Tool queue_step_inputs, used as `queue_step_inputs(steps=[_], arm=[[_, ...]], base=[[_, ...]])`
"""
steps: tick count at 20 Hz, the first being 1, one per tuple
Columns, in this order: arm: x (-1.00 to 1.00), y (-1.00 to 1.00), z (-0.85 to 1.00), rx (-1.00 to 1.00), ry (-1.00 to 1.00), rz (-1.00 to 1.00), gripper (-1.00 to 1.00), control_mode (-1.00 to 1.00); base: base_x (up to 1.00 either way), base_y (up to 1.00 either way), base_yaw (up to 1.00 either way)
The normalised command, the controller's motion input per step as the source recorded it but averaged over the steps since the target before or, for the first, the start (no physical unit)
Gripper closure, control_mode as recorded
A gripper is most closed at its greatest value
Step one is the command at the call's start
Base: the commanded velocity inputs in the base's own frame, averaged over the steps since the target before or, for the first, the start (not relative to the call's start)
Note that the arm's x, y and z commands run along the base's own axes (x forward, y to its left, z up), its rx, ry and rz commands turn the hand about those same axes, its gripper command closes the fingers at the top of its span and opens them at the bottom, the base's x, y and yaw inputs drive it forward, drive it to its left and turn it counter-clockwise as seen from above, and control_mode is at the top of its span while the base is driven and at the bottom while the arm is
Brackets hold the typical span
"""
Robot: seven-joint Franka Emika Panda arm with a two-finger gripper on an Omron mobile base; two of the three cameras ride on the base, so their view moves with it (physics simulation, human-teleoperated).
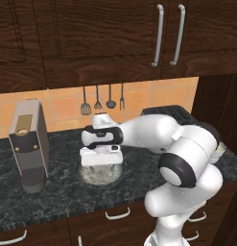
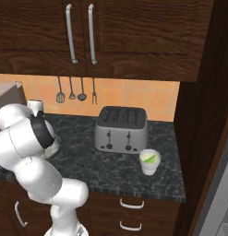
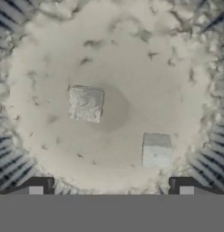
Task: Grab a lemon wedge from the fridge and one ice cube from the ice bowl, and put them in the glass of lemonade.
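Note:
My gripper (image 1: 101, 166) points straight down over the ice bowl (image 1: 86, 177), its fingers spread open and empty. In the hand view the whitish inside of the ice bowl (image 3: 131, 59) holds two ice cubes, one near the middle (image 3: 86, 104) and one lower right (image 3: 156, 150). Both lie between and beyond the fingertips of the gripper (image 3: 112, 188). The glass of lemonade (image 2: 149, 162) stands right of the toaster, with a small yellow-green piece inside; I cannot tell whether that is the lemon wedge. The fridge (image 2: 222, 198) shows as a light-grey strip at the far right.
A coffee machine (image 1: 29, 144) stands left of the bowl. The silver toaster (image 2: 122, 129) sits between bowl and glass. Utensils (image 1: 103, 98) hang on the tiled wall, under dark cabinets. A dark wood panel (image 2: 201, 138) closes the counter's right end.

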Motion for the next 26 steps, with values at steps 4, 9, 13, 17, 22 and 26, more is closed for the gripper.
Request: queue_step_inputs(steps=[4,9,13,17,22,26], arm=[[0.00,0.00,-0.10,-0.05,0.09,-0.15,-1.00,-1.00],[0.00,0.00,0.03,-0.14,0.00,-0.14,-1.00,-1.00],[-0.28,-0.05,-0.17,-0.08,-0.20,-0.10,-1.00,-1.00],[-0.11,0.00,-0.15,0.00,-0.28,-0.02,-1.00,-1.00],[0.13,-0.19,0.02,0.02,-0.09,0.26,-1.00,-1.00],[0.13,-0.23,0.02,0.00,0.02,0.39,-1.00,-1.00]], base=[[0.00,0.00,0.00],[0.00,0.00,0.00],[0.00,0.00,0.00],[0.00,0.00,0.00],[0.00,0.00,0.00],[0.00,0.00,0.00]])
